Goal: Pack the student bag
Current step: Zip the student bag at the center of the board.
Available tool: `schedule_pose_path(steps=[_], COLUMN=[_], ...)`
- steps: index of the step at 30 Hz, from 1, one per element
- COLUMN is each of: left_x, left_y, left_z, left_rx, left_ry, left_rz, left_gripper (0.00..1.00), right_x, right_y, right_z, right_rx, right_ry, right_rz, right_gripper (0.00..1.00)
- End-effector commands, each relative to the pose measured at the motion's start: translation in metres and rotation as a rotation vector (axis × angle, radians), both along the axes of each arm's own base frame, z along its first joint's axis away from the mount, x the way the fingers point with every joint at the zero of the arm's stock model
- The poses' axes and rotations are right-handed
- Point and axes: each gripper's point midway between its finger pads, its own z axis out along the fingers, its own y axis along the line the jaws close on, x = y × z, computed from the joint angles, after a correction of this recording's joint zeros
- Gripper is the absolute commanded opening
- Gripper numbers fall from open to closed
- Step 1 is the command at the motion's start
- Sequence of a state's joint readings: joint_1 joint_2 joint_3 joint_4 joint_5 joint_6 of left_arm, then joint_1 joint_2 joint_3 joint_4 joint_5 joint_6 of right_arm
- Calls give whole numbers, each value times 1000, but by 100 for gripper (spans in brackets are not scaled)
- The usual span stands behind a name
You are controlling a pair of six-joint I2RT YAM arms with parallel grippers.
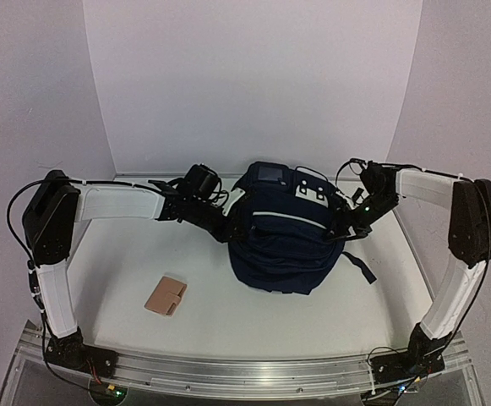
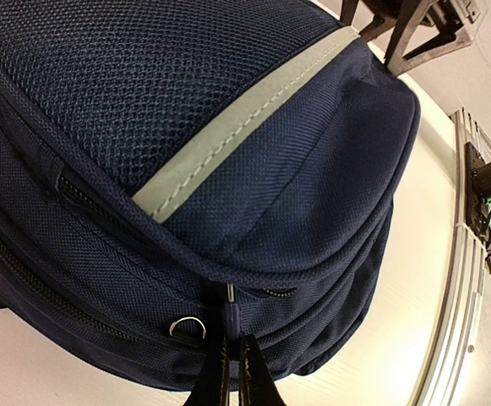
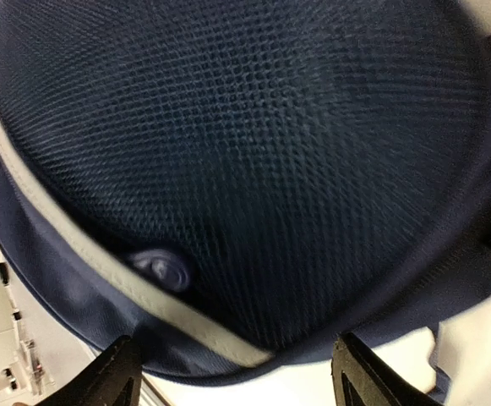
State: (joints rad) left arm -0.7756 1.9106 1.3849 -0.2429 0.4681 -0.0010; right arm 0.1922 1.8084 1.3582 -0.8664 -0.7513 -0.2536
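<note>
The student bag (image 1: 279, 241), dark navy with pale piping and a white patch near its top, stands in the middle of the table. My left gripper (image 1: 226, 228) is at its left side. In the left wrist view it (image 2: 232, 372) is shut on a navy zip pull (image 2: 231, 315) hanging from the bag (image 2: 186, 127), beside a small metal ring (image 2: 188, 326). My right gripper (image 1: 346, 228) is against the bag's right side. In the right wrist view it (image 3: 237, 376) stands open, its fingers wide apart just short of the mesh pocket (image 3: 253, 144) with nothing between them.
A small tan wallet-like item (image 1: 166, 296) lies on the white table (image 1: 127, 254) at the front left of the bag. A black strap (image 1: 359, 266) trails from the bag's right side. White walls close in the back and sides.
</note>
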Motion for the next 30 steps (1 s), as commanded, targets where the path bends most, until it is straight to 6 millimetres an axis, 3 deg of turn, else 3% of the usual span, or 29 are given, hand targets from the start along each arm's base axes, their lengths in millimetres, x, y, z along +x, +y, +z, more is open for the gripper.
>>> schedule_pose_path(steps=[1,8,14,19,25,30], left_x=[-26,-48,-72,-91,-97,-105], left_y=[-20,-39,-50,-29,11,17], left_z=[20,29,35,44,41,29], left_rx=[-47,-31,-2,7,97,130], left_ry=[-11,-26,-45,-48,-79,-33], left_rz=[-89,-135,-183,-214,-163,-179], left_gripper=[0,0,0,0,0,0], right_x=[-9,-19,-28,-30,-28,-24], right_y=[32,72,92,95,91,94], right_z=[-1,10,16,17,10,10], right_rx=[110,168,187,176,142,151], right_ry=[26,13,12,4,-3,-1], right_rz=[87,150,176,177,168,151], right_gripper=[74,67,65,64,62,59])
